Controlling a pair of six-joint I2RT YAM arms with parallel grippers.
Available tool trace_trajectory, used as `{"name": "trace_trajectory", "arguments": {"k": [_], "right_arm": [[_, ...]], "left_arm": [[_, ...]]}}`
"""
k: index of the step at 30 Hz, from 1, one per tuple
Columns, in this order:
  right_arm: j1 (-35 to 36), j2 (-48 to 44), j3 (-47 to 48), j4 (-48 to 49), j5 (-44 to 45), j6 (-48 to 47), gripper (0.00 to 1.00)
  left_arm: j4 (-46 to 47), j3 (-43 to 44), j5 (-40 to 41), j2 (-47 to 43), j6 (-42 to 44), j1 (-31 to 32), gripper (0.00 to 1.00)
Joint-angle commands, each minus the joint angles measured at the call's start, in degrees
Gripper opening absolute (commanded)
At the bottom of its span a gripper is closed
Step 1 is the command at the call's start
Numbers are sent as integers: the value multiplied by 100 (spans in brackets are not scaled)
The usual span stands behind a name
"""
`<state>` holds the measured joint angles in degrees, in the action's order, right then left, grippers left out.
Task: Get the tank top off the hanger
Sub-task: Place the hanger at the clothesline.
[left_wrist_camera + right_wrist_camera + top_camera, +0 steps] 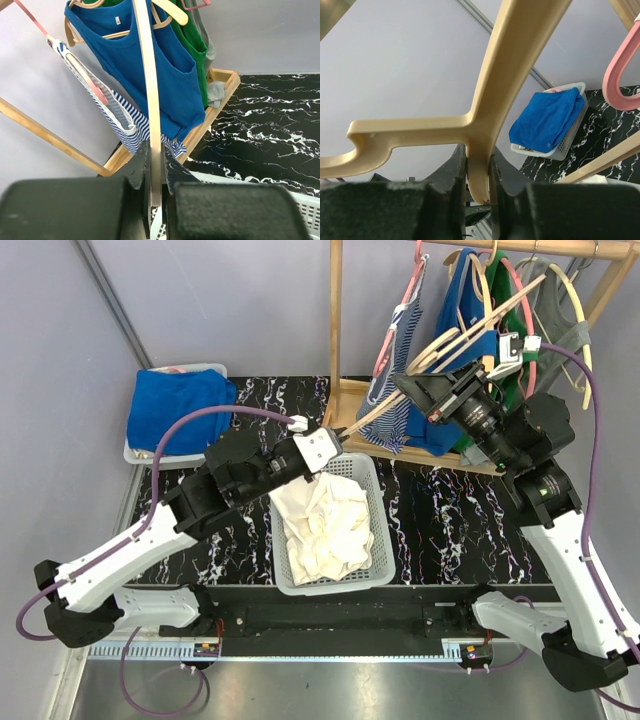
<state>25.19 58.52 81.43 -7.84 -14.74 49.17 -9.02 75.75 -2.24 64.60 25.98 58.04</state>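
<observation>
The left gripper is clamped on the low end of a bare beige hanger. Its fingers are pressed flat against the thin arm. The right gripper is closed on the same hanger, where its stem meets the shoulder bar, above the table's far right part. A crumpled cream cloth, probably the tank top, lies in the white basket at the table's near middle, off the hanger. Blue clothes fill a second bin at the far left corner. A rack of hung tops stands at the far right.
</observation>
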Motion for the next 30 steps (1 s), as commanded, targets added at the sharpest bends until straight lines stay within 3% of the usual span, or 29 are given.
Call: {"name": "trace_trajectory", "arguments": {"k": [1,5,7,11,14,19,25,30], "right_arm": [[56,54,303,230,-257,-143,46],[56,-59,479,-234,-372,-732,78],[56,-200,453,-385,-319,-1082,82],[56,-613,260,-587,-327,-1330,84],[56,-815,146,-736,-363,-1357,84],[65,-983,-66,-851,-424,-1305,84],[56,-1176,-39,-1106,-222,-1340,84],[56,-1299,-13,-1308,-38,-1463,84]], "left_arm": [[-196,589,-453,-44,4,58,0],[-845,1573,56,-105,-172,15,0],[-1014,1891,354,-315,-189,-56,0],[-1269,1997,934,-764,265,-232,0],[-1034,1795,1795,-1080,627,-293,0],[-1021,1582,2693,-1055,594,-610,0],[-2935,2987,2396,218,-337,-1119,0],[-3466,3658,1886,659,-637,-1128,0]]}}
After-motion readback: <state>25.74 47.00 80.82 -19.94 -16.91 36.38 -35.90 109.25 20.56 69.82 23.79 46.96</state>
